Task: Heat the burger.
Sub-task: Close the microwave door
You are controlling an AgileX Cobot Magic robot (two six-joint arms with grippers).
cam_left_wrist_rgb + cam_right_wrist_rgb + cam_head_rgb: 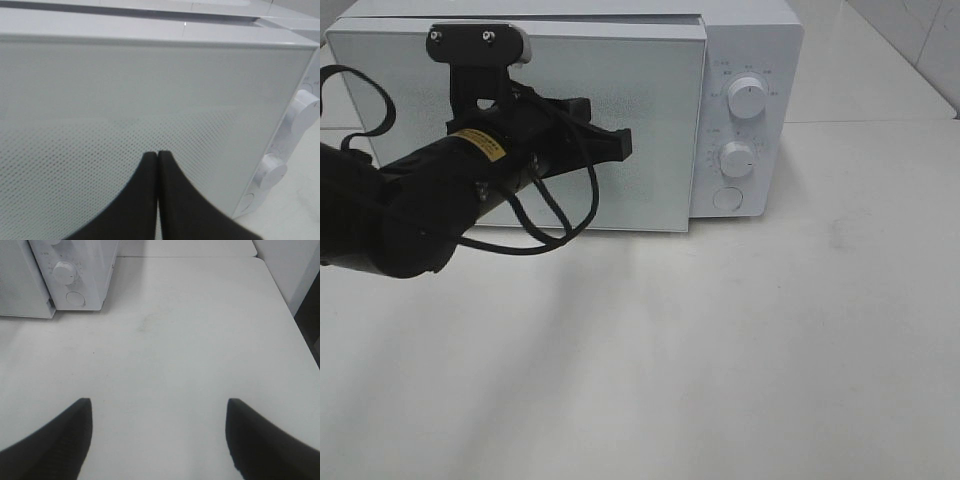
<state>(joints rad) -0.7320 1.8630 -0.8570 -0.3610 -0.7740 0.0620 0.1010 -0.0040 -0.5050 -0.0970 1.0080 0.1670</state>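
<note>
White microwave point(750, 60) stands at the back of a pale table point(720, 350) in the high view. Its wide speckled door point(650, 90) faces forward, and whether it is fully latched I cannot tell. Two knobs point(747, 99) sit one above the other on the panel at the right, with a round button point(727, 198) below them. The left gripper point(625, 143) reaches in from the left, black, its tip in front of the middle of the door with the fingers pressed together and nothing between them. Whether it touches the door is unclear.

From the left wrist, the two dark fingers point(147, 200) meet in a single seam, closed on nothing, pointing at the dotted door just beyond them. The knobs show at the door's far edge.

From the right wrist, the right gripper point(159, 402) hangs over bare table with its fingers spread wide and nothing held. The microwave's panel corner lies well off from it.

No view shows where the burger is.
</note>
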